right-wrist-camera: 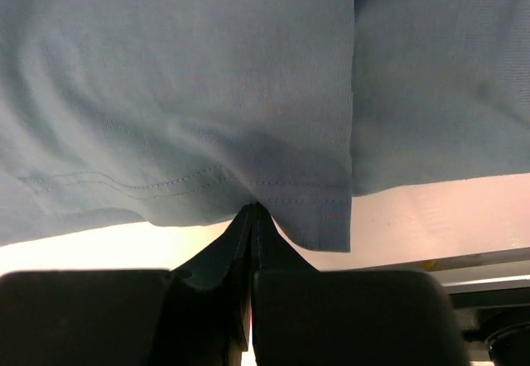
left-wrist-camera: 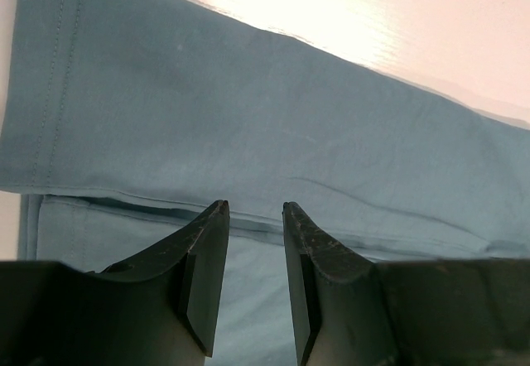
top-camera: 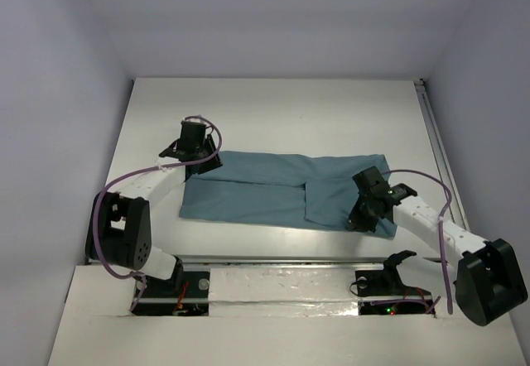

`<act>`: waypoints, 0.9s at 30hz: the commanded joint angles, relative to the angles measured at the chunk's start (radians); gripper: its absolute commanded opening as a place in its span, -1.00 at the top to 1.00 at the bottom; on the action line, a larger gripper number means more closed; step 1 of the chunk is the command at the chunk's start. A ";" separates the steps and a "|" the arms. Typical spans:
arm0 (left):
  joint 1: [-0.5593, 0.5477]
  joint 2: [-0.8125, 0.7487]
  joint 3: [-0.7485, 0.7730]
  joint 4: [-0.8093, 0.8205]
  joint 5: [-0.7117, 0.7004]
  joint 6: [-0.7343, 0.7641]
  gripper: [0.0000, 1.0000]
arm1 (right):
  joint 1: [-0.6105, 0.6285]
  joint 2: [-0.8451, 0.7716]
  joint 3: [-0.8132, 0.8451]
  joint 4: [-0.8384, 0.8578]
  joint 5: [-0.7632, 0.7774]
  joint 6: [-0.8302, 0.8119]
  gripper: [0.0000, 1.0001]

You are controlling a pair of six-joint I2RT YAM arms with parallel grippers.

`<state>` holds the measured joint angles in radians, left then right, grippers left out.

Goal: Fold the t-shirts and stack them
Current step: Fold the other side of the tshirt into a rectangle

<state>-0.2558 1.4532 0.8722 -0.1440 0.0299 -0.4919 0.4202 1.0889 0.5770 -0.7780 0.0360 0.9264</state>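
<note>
The teal-blue t-shirt [top-camera: 273,188] lies folded into a long band across the middle of the white table [top-camera: 273,109]. My left gripper [top-camera: 199,161] hovers over the shirt's left end, open and empty; its view shows the jaws apart above a folded edge of the cloth [left-wrist-camera: 248,117]. My right gripper [top-camera: 364,217] is at the shirt's right near corner, shut on the stitched hem of the shirt [right-wrist-camera: 273,192], with the corner of the cloth hanging beside the fingers. The neck label does not show.
A metal rail [top-camera: 281,260] runs along the table's near edge between the arm bases. Grey walls enclose the table on the left, back and right. Purple cables loop from both arms.
</note>
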 commanded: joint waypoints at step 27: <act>0.215 0.285 0.128 0.092 0.061 -0.022 0.42 | -0.494 0.650 0.454 0.391 0.004 -0.347 1.00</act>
<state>-0.1127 1.7306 0.9977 -0.0856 0.0757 -0.4824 -0.0231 1.6794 1.0077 -0.4496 0.0437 0.5697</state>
